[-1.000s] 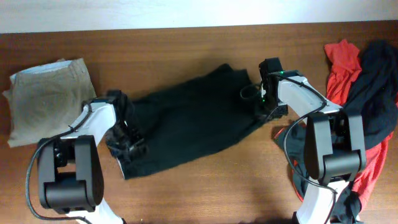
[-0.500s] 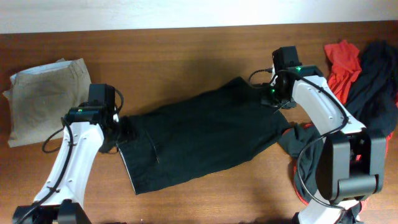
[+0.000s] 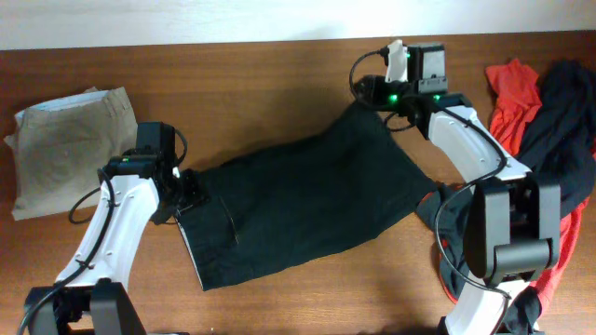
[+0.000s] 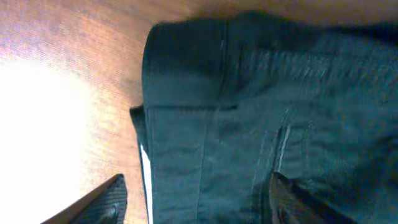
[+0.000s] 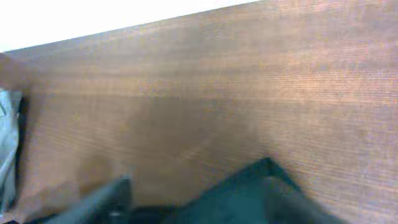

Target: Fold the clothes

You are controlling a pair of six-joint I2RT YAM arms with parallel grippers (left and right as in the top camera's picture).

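Observation:
Black shorts lie spread across the middle of the wooden table. My left gripper hovers above their left waistband edge. In the left wrist view the shorts lie flat, and the fingers are apart, one over bare wood and one over cloth. My right gripper is at the far top corner of the shorts and is open. That corner comes to a point. In the blurred right wrist view the corner rises between the fingers.
A folded tan garment lies at the far left. A pile of red and black clothes lies along the right edge, partly under the right arm. The table's back edge meets a white wall.
The shorts stayed spread flat. The right gripper then swung up and to the left, to the top corner. The left gripper rose above the left edge.

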